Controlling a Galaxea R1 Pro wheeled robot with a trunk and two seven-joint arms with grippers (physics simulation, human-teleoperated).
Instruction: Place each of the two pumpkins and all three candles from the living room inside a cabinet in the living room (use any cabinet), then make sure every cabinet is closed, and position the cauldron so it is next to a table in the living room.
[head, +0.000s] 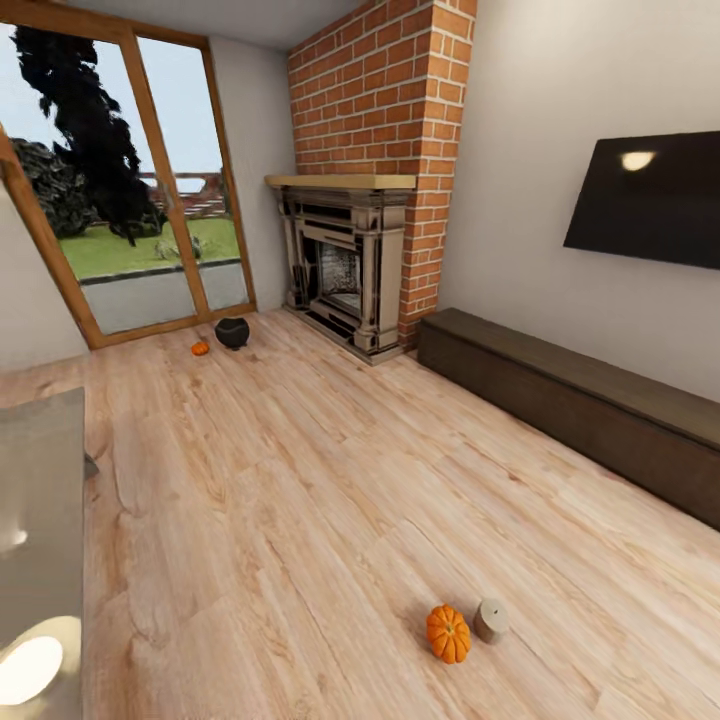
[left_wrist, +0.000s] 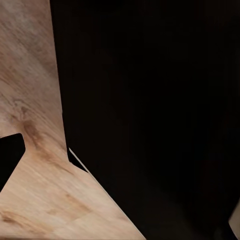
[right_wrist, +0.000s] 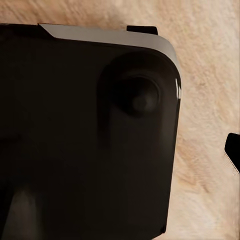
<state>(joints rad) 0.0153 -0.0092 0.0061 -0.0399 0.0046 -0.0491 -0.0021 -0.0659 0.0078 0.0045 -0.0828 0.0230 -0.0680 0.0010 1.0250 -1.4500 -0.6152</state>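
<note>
Two pumpkins (head: 448, 633) (head: 200, 348) lie well apart on open floor (head: 300, 480).

The room is bright, and the light comes from the big window (head: 120, 190) beside the fireplace (head: 345, 265), so the wood floor (head: 330, 500) looks pale and soft. A white glare spot shines on the TV (head: 650, 195), and another glows on the grey tabletop (head: 35, 560). Both wrist views are mostly black and dim, with blurry floor at the edges.
</note>
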